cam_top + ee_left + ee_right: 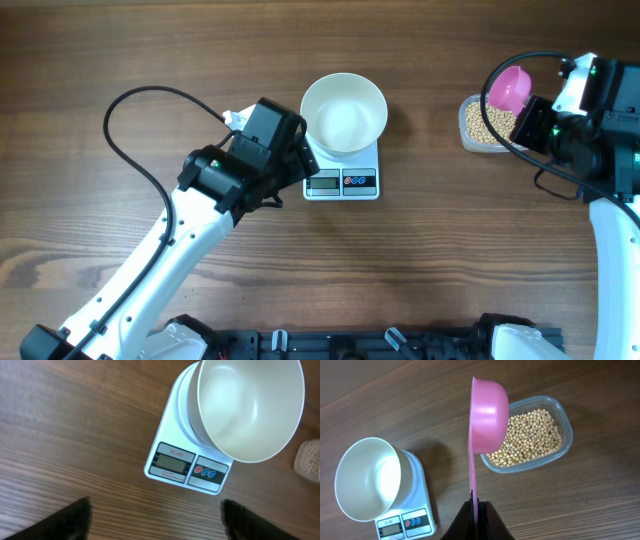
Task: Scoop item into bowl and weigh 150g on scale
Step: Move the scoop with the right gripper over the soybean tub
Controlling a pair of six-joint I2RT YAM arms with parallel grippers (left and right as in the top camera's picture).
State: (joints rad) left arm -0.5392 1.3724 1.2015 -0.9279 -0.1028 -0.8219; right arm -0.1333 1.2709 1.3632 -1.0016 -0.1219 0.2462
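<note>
White bowl [344,112] sits on the scale [342,182] — left gripper [155,515] just left of it, jaws spread wide. Well right of the scale, right gripper [478,510] clamps a pink scoop [489,415] — soybeans [530,435] there too.

Overhead straight down, wrist views oblique, both sharing scale [187,467]

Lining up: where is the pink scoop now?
Overhead, far right: the pink scoop is clamped in the right gripper, over the clear container of beans, right of the scale.
</note>
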